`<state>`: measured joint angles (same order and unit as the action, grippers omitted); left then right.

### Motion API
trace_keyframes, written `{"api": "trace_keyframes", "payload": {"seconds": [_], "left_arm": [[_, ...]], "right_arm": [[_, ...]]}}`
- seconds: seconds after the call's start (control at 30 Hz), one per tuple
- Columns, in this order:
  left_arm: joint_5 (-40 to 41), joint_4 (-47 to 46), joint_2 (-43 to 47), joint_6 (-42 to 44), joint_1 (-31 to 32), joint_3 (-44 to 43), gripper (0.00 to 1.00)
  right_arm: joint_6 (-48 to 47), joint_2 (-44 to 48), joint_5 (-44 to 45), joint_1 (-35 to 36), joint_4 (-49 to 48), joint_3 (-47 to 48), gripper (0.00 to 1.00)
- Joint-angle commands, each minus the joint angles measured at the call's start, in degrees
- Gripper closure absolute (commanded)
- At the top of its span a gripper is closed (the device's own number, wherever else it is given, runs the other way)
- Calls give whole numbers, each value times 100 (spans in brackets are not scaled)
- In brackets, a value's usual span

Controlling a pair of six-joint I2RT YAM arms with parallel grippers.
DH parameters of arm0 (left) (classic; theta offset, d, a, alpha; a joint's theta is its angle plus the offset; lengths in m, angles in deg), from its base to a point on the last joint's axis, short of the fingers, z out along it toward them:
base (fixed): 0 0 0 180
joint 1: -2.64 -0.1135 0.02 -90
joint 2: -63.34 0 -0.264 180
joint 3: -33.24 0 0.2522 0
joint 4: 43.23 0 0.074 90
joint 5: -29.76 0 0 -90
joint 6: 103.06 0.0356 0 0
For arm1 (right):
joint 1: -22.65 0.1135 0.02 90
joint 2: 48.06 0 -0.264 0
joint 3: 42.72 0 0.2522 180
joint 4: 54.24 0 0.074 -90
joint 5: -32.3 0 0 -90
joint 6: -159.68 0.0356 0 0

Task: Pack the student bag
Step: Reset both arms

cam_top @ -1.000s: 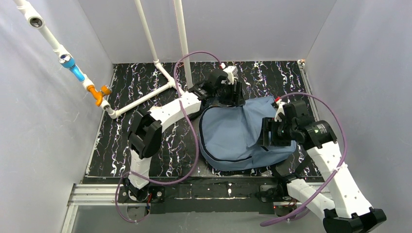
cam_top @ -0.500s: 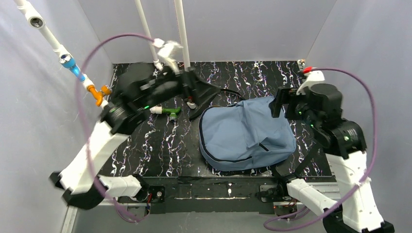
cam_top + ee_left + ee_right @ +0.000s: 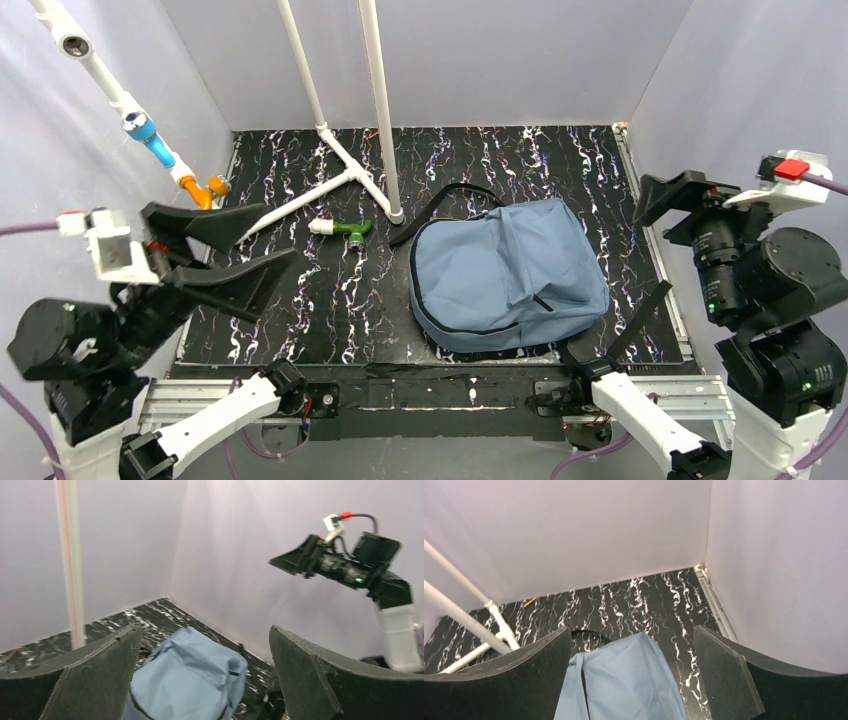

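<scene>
Student bag (image 3: 505, 272) flat on the table's (image 3: 300, 320) right half, open air above it, marbled tabletop free along its left, white pipe frame (image 3: 384, 130) standing back left, small green piece (image 3: 341, 229), perhaps a fitting, lying by the pipe foot.

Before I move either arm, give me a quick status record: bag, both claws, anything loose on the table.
bag: student bag, lying flat, no opening visible
left claw: open, empty, raised clear of bag
right claw: open, empty, raised clear of bag
loose: small green-and-white object, left of bag in top view, not touching
</scene>
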<state>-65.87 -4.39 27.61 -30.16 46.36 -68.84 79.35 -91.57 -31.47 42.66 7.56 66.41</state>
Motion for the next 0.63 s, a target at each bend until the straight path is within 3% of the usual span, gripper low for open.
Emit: {"api": "trace_keyframes", "payload": {"seconds": [0.0, 0.43, 0.6], "left_arm": [[988, 141, 467, 607, 27, 263, 2], [1513, 611, 751, 839, 23, 216, 2], [1526, 682, 747, 819, 22, 192, 2]], "right_arm": [[-209, 54, 564, 38, -325, 263, 2], [-107, 58, 718, 38, -299, 319, 2], [-175, 240, 540, 38, -422, -80, 2]]}}
